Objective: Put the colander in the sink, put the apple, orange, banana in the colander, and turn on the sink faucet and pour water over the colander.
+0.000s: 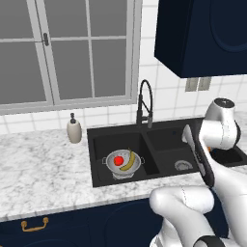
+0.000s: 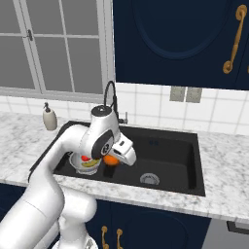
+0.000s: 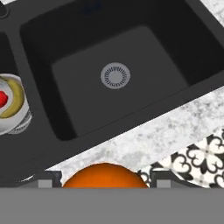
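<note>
The silver colander (image 1: 123,163) sits in the left basin of the black sink (image 1: 164,140), with the red apple (image 1: 118,160) and yellow banana (image 1: 128,161) inside it. In the right base view my gripper (image 2: 115,157) is shut on the orange (image 2: 111,159), held in the air just right of the colander (image 2: 87,163). The hand view shows the orange (image 3: 105,176) between my fingertips (image 3: 46,179), with the colander (image 3: 11,109) at the left edge and the right basin's drain (image 3: 115,75) below. The black faucet (image 1: 144,103) stands behind the sink; no water runs.
A beige soap dispenser (image 1: 74,129) stands on the marble counter left of the sink. Dark blue wall cabinets (image 2: 175,39) hang above the right side. My own arm crosses in front of the sink's left basin in the right base view.
</note>
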